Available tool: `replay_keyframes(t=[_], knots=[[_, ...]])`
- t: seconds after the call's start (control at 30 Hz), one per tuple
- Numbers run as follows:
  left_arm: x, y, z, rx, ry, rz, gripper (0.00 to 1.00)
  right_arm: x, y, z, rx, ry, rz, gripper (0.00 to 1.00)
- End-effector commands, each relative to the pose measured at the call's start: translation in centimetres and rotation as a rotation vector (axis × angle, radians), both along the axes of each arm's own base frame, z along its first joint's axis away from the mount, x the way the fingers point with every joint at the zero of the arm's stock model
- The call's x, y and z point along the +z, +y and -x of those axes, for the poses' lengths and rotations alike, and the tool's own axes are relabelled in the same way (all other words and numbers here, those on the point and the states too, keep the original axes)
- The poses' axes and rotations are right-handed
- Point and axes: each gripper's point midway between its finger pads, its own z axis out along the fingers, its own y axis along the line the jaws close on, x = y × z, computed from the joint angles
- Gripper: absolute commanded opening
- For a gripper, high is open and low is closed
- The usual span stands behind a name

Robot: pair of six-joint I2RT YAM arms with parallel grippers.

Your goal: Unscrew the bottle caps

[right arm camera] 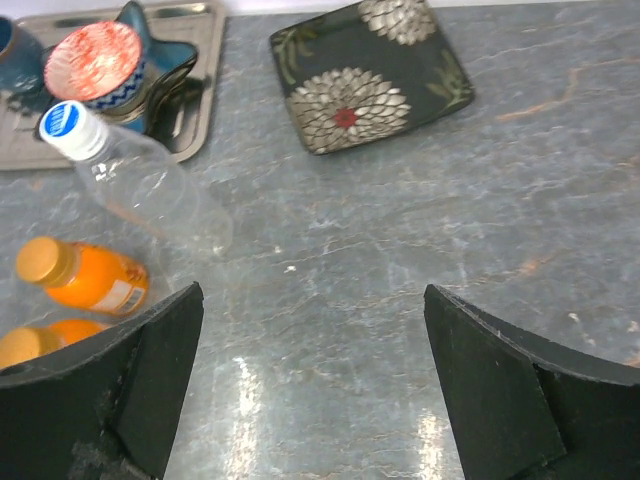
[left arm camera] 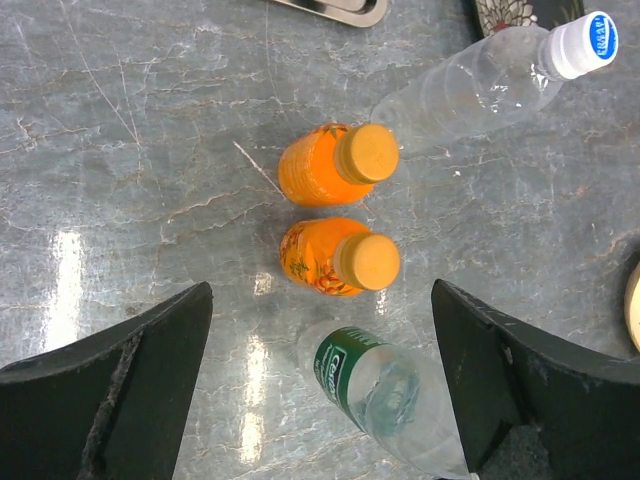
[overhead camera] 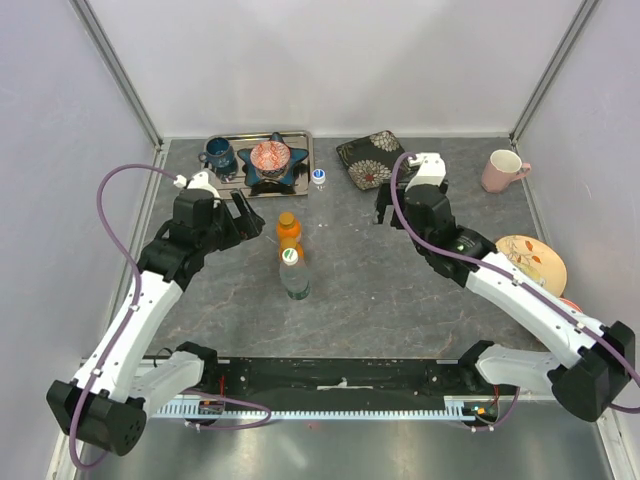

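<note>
**Top view.** Bottles stand upright in a close group at the middle of the grey marbled table (overhead camera: 400,290), every cap in sight screwed on. A small round orange plastic cap (overhead camera: 288,218) tops an orange juice bottle (overhead camera: 289,238). Just nearer the arms, a green-and-white cap (overhead camera: 290,256) sits on a clear plastic bottle (overhead camera: 296,282). Farther back, a blue-and-white cap (overhead camera: 319,177) shows near the right end of a metal tray (overhead camera: 300,140).

The left gripper (overhead camera: 238,218) hangs just left of the orange bottle, its jaws spread wide and holding nothing. The right gripper (overhead camera: 388,212) is well apart on the right, equally wide and empty.

The tray carries a dark blue mug (overhead camera: 217,155) and a blue star-shaped dish (overhead camera: 272,172) with a red-patterned bowl (overhead camera: 270,157) in it. A black square plate with white flowers (overhead camera: 370,158) lies beside the tray. A pink mug (overhead camera: 503,170) stands at the far right, and a round patterned plate (overhead camera: 535,262) lies by the right arm.

**Left wrist.** The spread black fingers frame four bottles. A second orange cap (left arm camera: 367,261) sits on a juice bottle just beside the first. The clear bottle with the green label stands nearest, in front of the orange pair, and its cap is out of sight. The blue-capped bottle is off to the upper right.

**Right wrist.** The open fingers frame bare table. The bottles crowd the left edge, and one orange bottle is half hidden behind a finger. The flowered plate lies ahead, with the tray at the upper left.
</note>
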Motion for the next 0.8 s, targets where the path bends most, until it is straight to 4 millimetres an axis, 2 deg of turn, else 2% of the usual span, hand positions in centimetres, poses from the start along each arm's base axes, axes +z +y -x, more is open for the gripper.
replay_keyframes(t=[0.0, 0.17, 0.3, 0.33, 0.37, 0.5, 0.53, 0.57, 0.6, 0.63, 0.67, 0.7, 0.73, 0.77], knots=[[1.5, -0.1, -0.5, -0.001, -0.044, 0.001, 0.97, 3.2, 3.4, -0.4, 0.137, -0.075, -0.101, 0.98], [2.8, 0.7, 0.0, 0.012, -0.109, -0.010, 0.97, 3.0, 4.3, -0.5, 0.171, -0.070, -0.119, 0.98], [2.6, 1.0, 0.3, 0.022, -0.128, -0.015, 0.97, 3.1, 5.7, -0.7, 0.223, -0.068, -0.132, 0.98], [2.5, 1.0, 0.4, 0.020, -0.130, -0.011, 0.97, 4.0, 6.1, -1.0, 0.226, -0.081, -0.143, 0.98], [2.5, 0.9, 0.5, 0.021, -0.132, 0.000, 0.97, 3.4, 6.6, -1.6, 0.228, -0.066, -0.132, 0.98], [1.7, 0.4, 0.7, 0.005, -0.119, 0.021, 0.96, 4.6, 9.9, -3.1, 0.268, -0.074, -0.119, 0.98], [1.6, 0.4, 0.8, 0.005, -0.115, 0.021, 0.96, 6.3, 10.6, -3.6, 0.271, -0.102, -0.127, 0.98], [1.6, 0.4, 0.9, 0.003, -0.113, 0.022, 0.96, 5.3, 11.4, -4.4, 0.261, -0.083, -0.101, 0.98], [1.6, 0.5, 1.0, 0.002, -0.115, 0.021, 0.96, 6.5, 12.1, -4.8, 0.265, -0.102, -0.103, 0.98], [1.6, 0.5, 1.0, -0.002, -0.119, 0.019, 0.96, 5.3, 12.8, -5.7, 0.262, -0.078, -0.085, 0.98], [1.6, 0.4, 1.1, -0.006, -0.117, 0.021, 0.96, 5.0, 13.0, -6.1, 0.252, -0.067, -0.073, 0.98], [1.6, 0.4, 1.2, -0.008, -0.121, 0.022, 0.96, 5.7, 13.4, -6.7, 0.247, -0.081, -0.078, 0.98], [1.6, 0.5, 1.3, -0.006, -0.123, 0.020, 0.96, 4.4, 14.0, -7.5, 0.243, -0.059, -0.059, 0.98], [1.5, 0.4, 1.3, -0.009, -0.121, 0.023, 0.96, 4.0, 14.1, -7.9, 0.235, -0.053, -0.049, 0.98]])
